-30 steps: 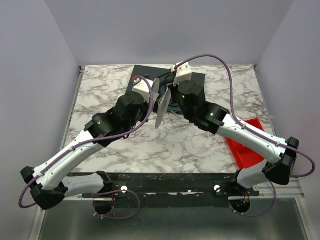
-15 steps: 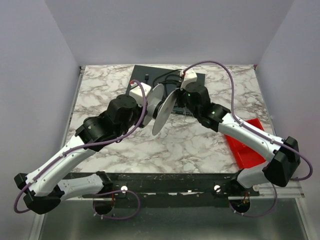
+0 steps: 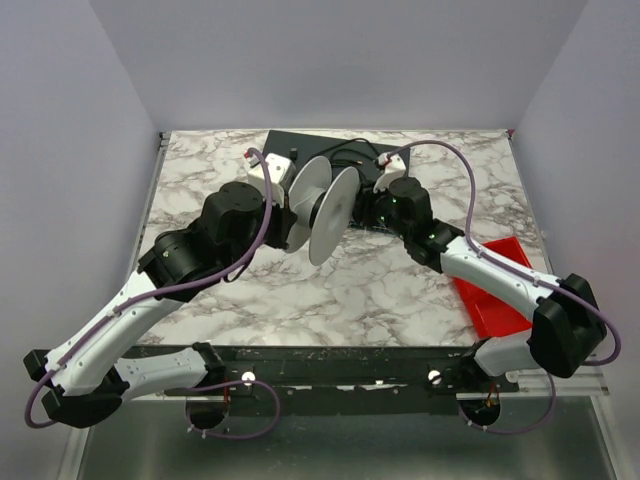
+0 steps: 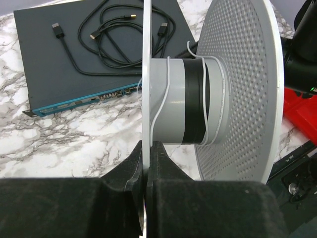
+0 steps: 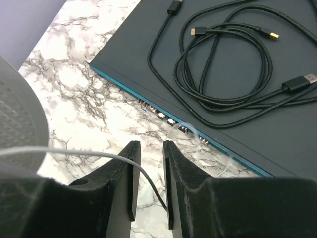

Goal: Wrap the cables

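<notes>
A whitish round spool (image 3: 322, 206) with two wide discs hangs above the table's middle back. My left gripper (image 3: 284, 200) is shut on the rim of its left disc (image 4: 146, 89); the jaws pinch the thin edge (image 4: 147, 148). The thin white wire (image 4: 165, 94) makes a few loose turns round the grey, black-banded core (image 4: 190, 101). My right gripper (image 3: 372, 206) is just right of the spool. In the right wrist view its jaws (image 5: 148, 146) stand a narrow gap apart, and the wire (image 5: 89, 152) runs from the spool (image 5: 17, 119) slackly between them.
A flat black box with a teal edge (image 3: 283, 142) lies at the back and carries a coiled black cable with plugs (image 5: 223, 59). A red tray (image 3: 497, 285) sits at the right edge. Marble table (image 3: 350, 290) extends in front.
The spool has swung from nearly edge-on to showing both discs. My left arm rose slightly and turned with it. My right gripper moved down, away from the spool's right disc.
</notes>
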Motion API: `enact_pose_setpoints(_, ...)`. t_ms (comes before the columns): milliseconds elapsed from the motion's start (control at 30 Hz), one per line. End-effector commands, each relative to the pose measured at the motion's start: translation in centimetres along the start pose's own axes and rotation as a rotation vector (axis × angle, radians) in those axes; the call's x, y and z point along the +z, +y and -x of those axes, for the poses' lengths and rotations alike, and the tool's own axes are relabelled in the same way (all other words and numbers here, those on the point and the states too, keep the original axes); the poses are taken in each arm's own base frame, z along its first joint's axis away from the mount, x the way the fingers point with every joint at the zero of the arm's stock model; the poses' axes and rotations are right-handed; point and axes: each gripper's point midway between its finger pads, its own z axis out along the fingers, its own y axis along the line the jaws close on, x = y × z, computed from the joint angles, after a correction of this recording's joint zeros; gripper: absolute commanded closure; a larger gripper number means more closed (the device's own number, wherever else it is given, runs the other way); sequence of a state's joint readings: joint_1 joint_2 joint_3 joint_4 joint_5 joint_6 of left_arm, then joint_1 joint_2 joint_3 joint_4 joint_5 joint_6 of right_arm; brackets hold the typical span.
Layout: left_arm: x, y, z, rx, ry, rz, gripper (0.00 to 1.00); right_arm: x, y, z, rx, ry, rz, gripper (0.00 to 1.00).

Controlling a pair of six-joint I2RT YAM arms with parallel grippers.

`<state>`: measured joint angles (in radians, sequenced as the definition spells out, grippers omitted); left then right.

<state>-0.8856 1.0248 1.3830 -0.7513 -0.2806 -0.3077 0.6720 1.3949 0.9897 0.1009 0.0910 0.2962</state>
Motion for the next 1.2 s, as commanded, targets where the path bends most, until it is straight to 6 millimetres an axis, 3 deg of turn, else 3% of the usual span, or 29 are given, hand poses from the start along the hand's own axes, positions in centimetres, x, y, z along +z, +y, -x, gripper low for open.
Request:
enact_pose_setpoints(0,-1.0,-0.7,3.9,-0.090,-0.116,-0.015,1.00,0.3,1.7,0.8,0.089,-0.077,0.104,0.64)
enact_pose_setpoints(333,-2.1,-0.7,7.0,-0.216,-0.204,-0.002,1.00,2.4,1.1,-0.4,0.260,-0.148,0.091,0.51)
enact_pose_setpoints(567,-2.9,-0.4,8.7,-0.267,-0.251,0.014,1.00,4.3,2.5,-0.6,0.356,-0.159,0.161,0.51)
enact_pose_setpoints(733,-3.0,0.0,9.7,-0.301,-0.287,0.044,1.00,5.1,5.2,-2.0,0.408,-0.101,0.272,0.51)
enact_pose_setpoints(1067,-2.9,2.3,12.1,-0.272,-0.346,0.194,1.00,2.5,7.0,-6.4,0.394,-0.010,0.302,0.52)
enact_pose_setpoints(1167,-2.4,2.9,12.3,-0.272,-0.348,0.243,1.00,1.4,8.2,-7.7,0.383,0.025,0.325,0.58)
